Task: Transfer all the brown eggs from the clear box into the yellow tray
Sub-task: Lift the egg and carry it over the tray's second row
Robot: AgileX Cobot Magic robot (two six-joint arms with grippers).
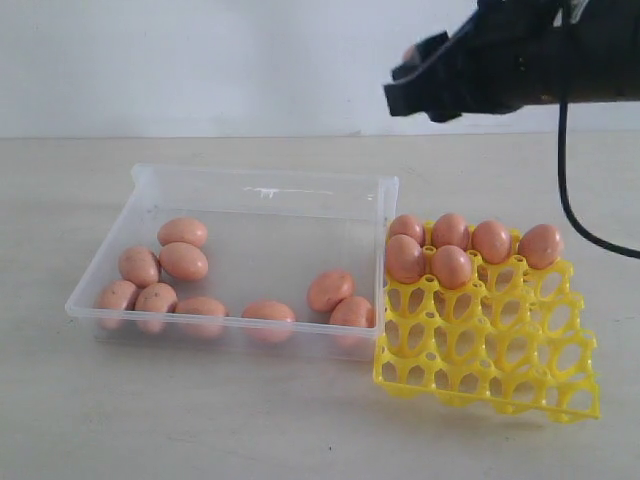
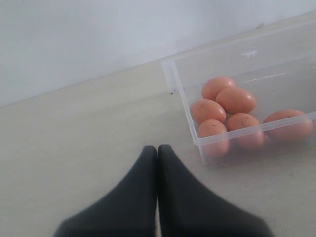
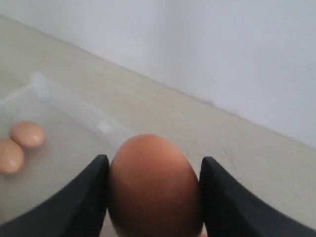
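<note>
The clear box holds several brown eggs, spread along its left side and front wall. To its right, touching it, lies the yellow tray with several eggs in its two far rows. High above the tray's far edge, my right gripper is shut on one brown egg, held between both fingers. My left gripper is shut and empty, well above the table and pointing nearly level, some way off from the clear box and its eggs. It does not show in the exterior view.
A white wall stands behind the beige table. A black cable hangs from the right arm toward the tray's right side. The tray's front rows of cups hold nothing.
</note>
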